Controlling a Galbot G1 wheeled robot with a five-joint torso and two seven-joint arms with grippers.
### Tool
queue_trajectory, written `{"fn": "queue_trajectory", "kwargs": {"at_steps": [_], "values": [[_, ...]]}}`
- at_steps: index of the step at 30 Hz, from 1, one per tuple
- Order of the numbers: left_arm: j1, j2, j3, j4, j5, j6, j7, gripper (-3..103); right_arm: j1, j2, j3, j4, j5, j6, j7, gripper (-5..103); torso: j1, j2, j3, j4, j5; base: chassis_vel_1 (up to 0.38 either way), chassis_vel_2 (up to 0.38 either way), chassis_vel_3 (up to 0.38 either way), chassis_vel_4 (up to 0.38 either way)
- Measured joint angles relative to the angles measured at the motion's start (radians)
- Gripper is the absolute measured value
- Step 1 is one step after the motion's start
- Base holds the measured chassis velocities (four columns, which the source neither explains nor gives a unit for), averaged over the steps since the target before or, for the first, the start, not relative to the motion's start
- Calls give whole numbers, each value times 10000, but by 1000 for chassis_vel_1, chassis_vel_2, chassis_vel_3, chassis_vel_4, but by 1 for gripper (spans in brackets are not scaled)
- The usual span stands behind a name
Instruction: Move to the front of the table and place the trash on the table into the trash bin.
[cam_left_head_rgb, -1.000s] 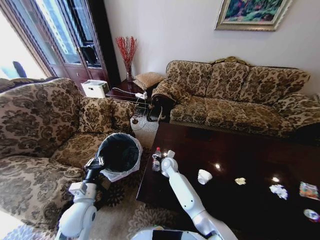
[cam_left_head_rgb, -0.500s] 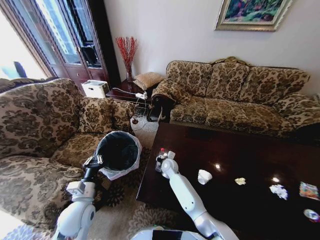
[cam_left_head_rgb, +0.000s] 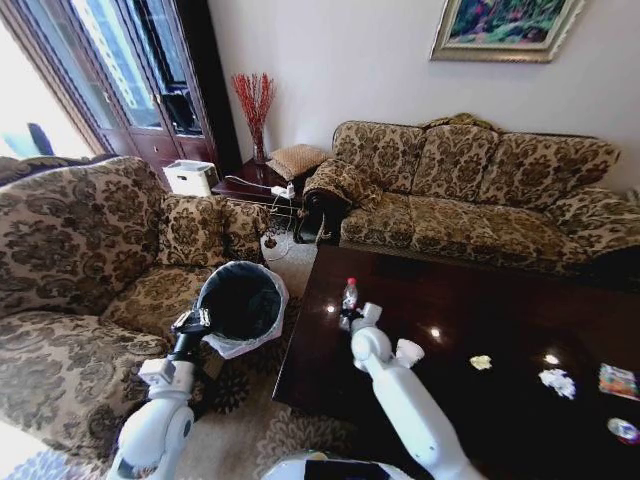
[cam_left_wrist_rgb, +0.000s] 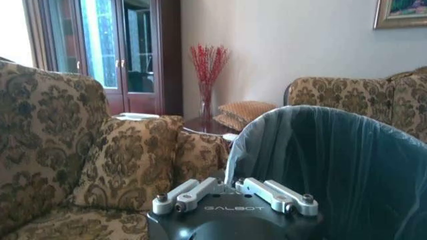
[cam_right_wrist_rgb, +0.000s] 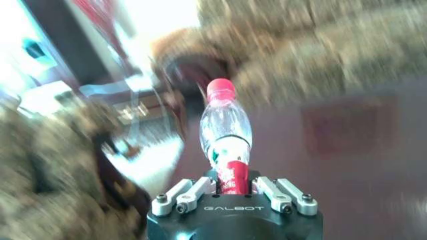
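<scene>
One bottle (cam_left_head_rgb: 349, 294) upright, clamped in right end effector (cam_left_head_rgb: 352, 318) mid-frame; trash bin (cam_left_head_rgb: 238, 303) lies leftward, left end effector (cam_left_head_rgb: 190, 322) gripping its rim.

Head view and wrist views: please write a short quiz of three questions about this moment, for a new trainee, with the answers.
1. True or false: the right gripper holds the bottle upright.
2. What does the left gripper hold? A) a cushion B) the rim of the trash bin C) nothing
3. Fill in: the bottle's cap is ___.

Key: 1 true, the fingers are closed on its lower part, above the table. 2 B, by the bag-lined rim beside the armchair. 3 red.
</scene>
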Motion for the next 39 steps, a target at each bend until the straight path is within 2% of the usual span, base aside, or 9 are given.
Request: {"fn": "queue_trajectory", "kwargs": {"at_steps": [2, 4, 8, 9, 14, 19, 23, 34, 39], "values": [[-238, 354, 41, 20, -427, 296, -99, 3, -156, -618, 387, 861, 37, 75, -787, 18, 0, 0, 0, 1, 3, 0, 0, 0, 0], [-420, 920, 90, -55, -1092, 684, -229, 3, -320, -1539, 1005, 1878, 100, 186, -2245, 18, 0, 0, -1, 0, 1, 0, 0, 0, 0], [-526, 1342, 148, -196, -1533, 1005, -459, 3, -389, -2290, 1493, 2534, 220, 183, -3398, 18, 0, 0, -1, 0, 1, 0, 0, 0, 0], [-656, 1587, 218, -260, -1689, 1172, -639, 3, -411, -2879, 1813, 3126, 342, 125, -3978, 18, 0, 1, -2, -2, 5, 0, 0, 0, 0], [-640, 1556, 251, -377, -1626, 1107, -594, 3, -948, -3663, 2551, 4396, 236, -224, -4233, 18, 0, 0, -2, 4, 0, 0, 0, 0, 0], [-458, 1425, 187, -536, -1487, 1005, -400, 3, -1755, -3695, 2900, 4957, -1141, -160, -4221, 18, -2, 1, -3, -1, 4, 0, 0, 0, 0], [-440, 1444, 208, -553, -1421, 1003, -269, 3, -1926, -3625, 2933, 5361, -1442, -156, -4186, 18, -1, 0, -2, 0, 2, 0, 0, 0, 0], [-268, 1566, 366, -476, -1325, 1002, -73, 3, -1884, -4067, 2876, 6500, -321, -148, -4677, 18, -1, 1, -3, 1, 0, -46, -43, -52, -47], [-220, 1588, 394, -461, -1227, 1004, 94, 3, -1754, -4345, 2044, 6504, 293, 198, -5186, 18, -1, 0, -2, -1, -1, -93, -103, -89, -91]]}}
